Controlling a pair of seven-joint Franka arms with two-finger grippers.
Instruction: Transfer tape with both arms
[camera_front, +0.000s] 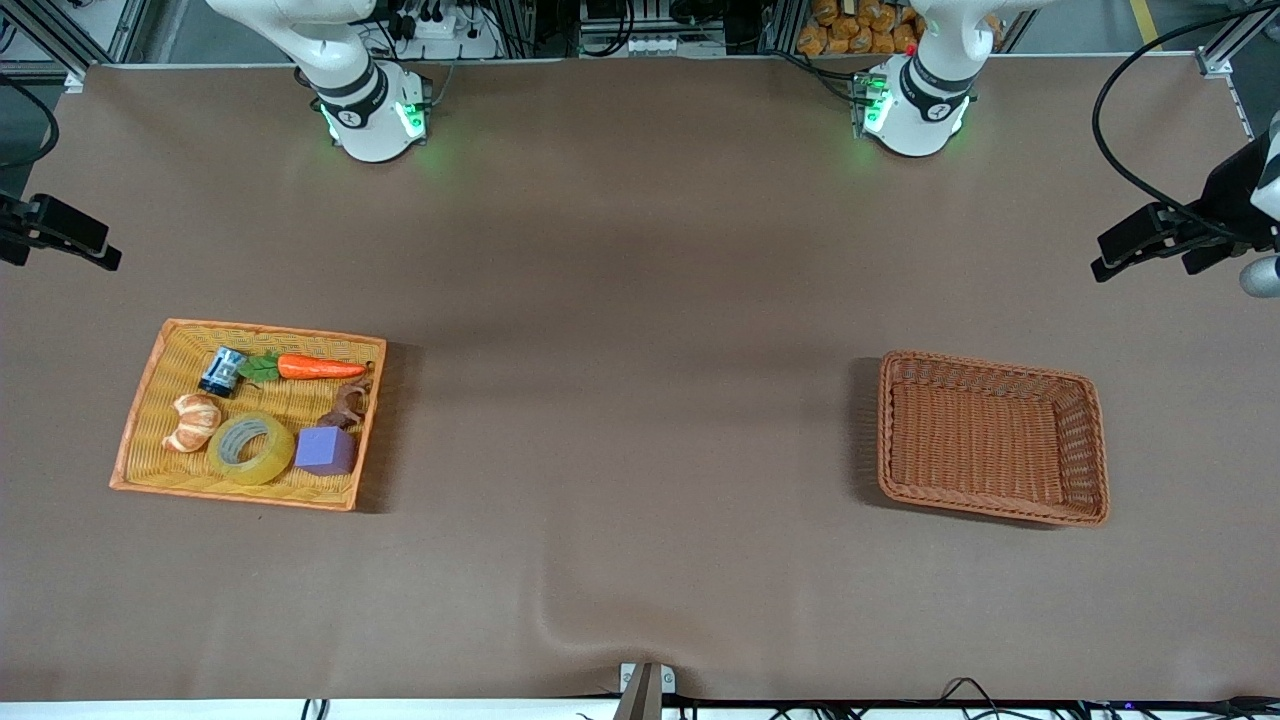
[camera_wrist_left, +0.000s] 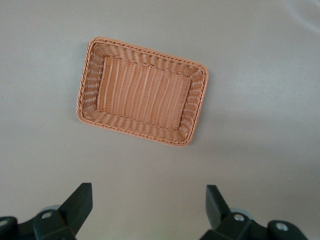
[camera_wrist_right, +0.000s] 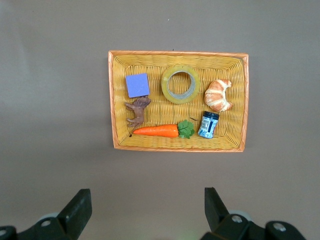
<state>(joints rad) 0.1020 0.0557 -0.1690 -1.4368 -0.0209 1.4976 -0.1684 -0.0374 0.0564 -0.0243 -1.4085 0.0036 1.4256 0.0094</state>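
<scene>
The tape (camera_front: 250, 449) (camera_wrist_right: 180, 84), a yellowish ring with a grey-white core, lies flat in the yellow woven tray (camera_front: 138, 415) (camera_wrist_right: 115, 100) toward the right arm's end of the table. It sits between a croissant (camera_front: 193, 421) and a purple cube (camera_front: 325, 450), on the tray's side nearer the front camera. My right gripper (camera_wrist_right: 147, 195) hangs high above the table, open and empty, with the tray in its view. My left gripper (camera_wrist_left: 148, 192) is also high, open and empty. Both hands are at the edges of the front view; the arms' bases also show.
An empty brown wicker basket (camera_front: 1000, 365) (camera_wrist_left: 142, 134) stands toward the left arm's end of the table. The tray also holds a carrot (camera_front: 318, 367), a small blue jar (camera_front: 222, 371) and a brown animal figure (camera_front: 347, 404). A black gripper (camera_front: 1160, 238) overhangs each end.
</scene>
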